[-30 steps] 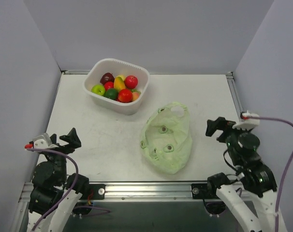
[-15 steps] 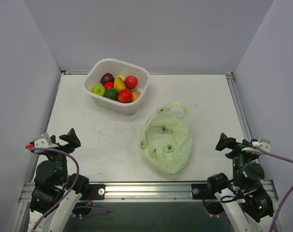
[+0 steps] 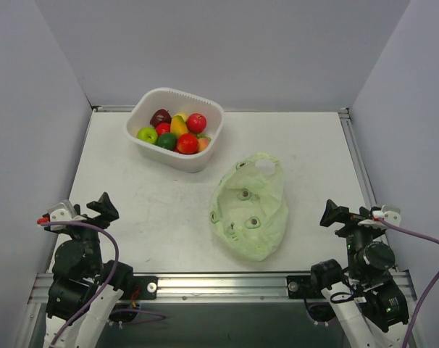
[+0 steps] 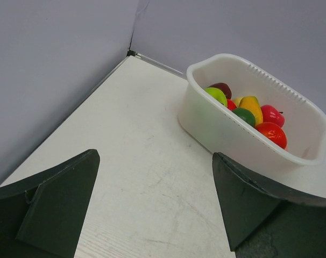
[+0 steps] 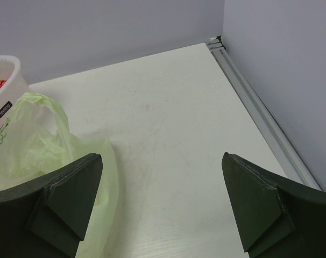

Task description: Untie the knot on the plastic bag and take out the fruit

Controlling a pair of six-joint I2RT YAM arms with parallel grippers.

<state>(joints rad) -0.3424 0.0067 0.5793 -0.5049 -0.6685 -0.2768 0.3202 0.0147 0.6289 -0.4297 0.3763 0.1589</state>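
Finding: the plastic bag (image 3: pixel 250 206) stands open on the table (image 3: pixel 154 210), right of centre in the top view. Its long axis runs from the handle loop at the upper end down towards the lower edge of the frame, leaning slightly. No tied knot shows on it, and I see no bulge of contents.

The fruit (image 3: pixel 177 130) sits in the white basket (image 3: pixel 177 92) at the upper left, well apart from the bag.

My right gripper (image 5: pixel 162 156) is held well above the table at the lower right, fingers spread wide and holding nothing. The bag lies to its left, near but not touching; in the right wrist view a large part of the bag shows at the left side.

My left gripper (image 4: pixel 155 158) sits at the lower left, also spread wide and empty. It faces the basket and is well apart from the bag.

Judgement: my right arm is the nearer one to the bag, and would meet it broadside along its right flank. The task appears complete, with the fruit out of the bag.
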